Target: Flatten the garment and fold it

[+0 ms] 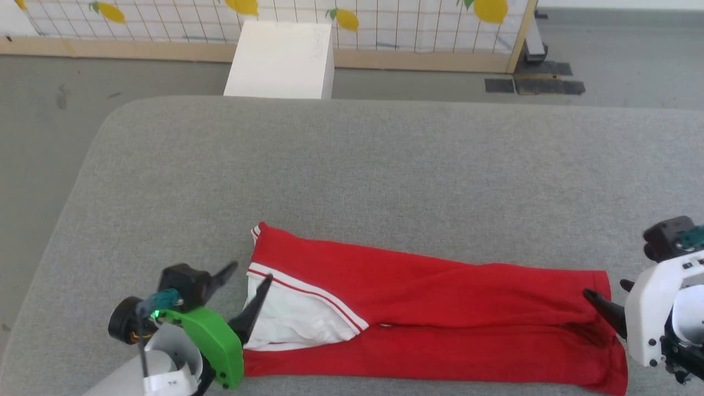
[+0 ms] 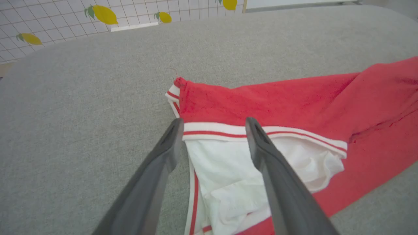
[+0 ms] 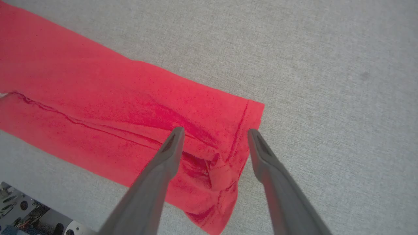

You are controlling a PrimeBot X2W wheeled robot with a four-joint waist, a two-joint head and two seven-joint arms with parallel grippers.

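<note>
1. The left gripper [image 1: 251, 273] [image 2: 214, 120] sits by the near-left corner of the grey padded surface [image 1: 357, 165]. Its jaws are spread wide and grasp nothing. One finger is over the grey fabric and the other over the white sleeve [image 2: 228, 169].
2. The right gripper [image 1: 605, 289] [image 3: 215, 130] is at the near-right edge, jaws also released. It straddles the hem [image 3: 243, 130].
3. The garment [image 1: 440, 308] [image 2: 261, 101] [image 3: 98, 91] lies along the near edge, folded into a long red band. Its striped-trim sleeve is at the left end and its puckered hem at the right.
4. Past the far edge, a white box [image 1: 280, 60] stands on the floor.
5. A lemon-print grid panel [image 1: 396, 27] stands behind the box.
</note>
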